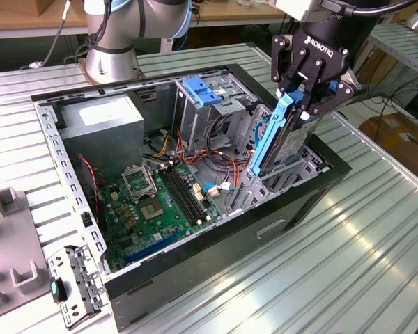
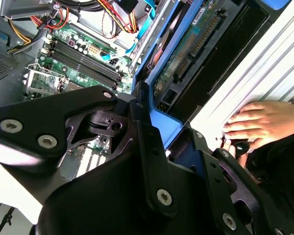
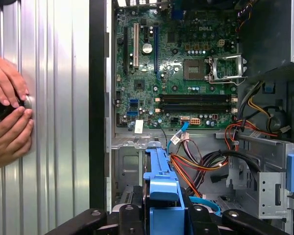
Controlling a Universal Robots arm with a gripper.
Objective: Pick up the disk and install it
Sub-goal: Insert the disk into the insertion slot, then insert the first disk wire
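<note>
While the gripper (image 1: 305, 103) hangs over the far right corner of the open case (image 1: 195, 278), as the exterior view shows it, its fingers are closed nearly all the way onto the disk (image 1: 282, 136), pinching the top end w/ the blue carrier frame between them. The disk stands on edge, tilted. Its lower end reaches down into the grey bay (image 1: 247, 191) by the case's right wall. Whether it's seated there, can't tell.

Handling, as I judge it: stiff, dense for its size, so prob. heavier than it looks. It's shock-sensitive, and the second wrist view shows bare green circuit board on one face (image 2: 186, 54), so no squeezing there. The plastic frame likely flexes a bit and may be slick. Best hold is across the frame's rails near one end, approx. as gripped now.

Case contents:
- motherboard (image 1: 160, 202) on the floor, near-left
- power supply (image 1: 101, 118) in the far-left corner
- drive cage (image 1: 195, 115) w/ a blue clip (image 1: 200, 90) at the far middle
- red, orange & black cables (image 1: 216, 149) strung between cage and board

The case sits on a ribbed metal table (image 1: 348, 257). In the first wrist view a person's hands (image 3: 7, 117) rest on that table, just outside the case wall.
</note>
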